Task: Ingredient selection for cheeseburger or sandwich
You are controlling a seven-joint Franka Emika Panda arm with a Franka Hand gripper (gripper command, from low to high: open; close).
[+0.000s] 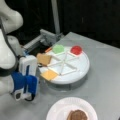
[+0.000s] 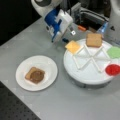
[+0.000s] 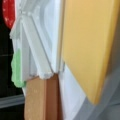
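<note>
Your gripper hangs just beside the yellow cheese square, which lies flat in a wedge at the rim of the white divided tray; it seems placed for reaching that piece, and it is spread fully open. The half-built cheeseburger sits near the middle of the paper plate on the grey surface, a brown patty on tan bread. Elsewhere on the tray lie a bread square, green lettuce and a red disc.
</note>
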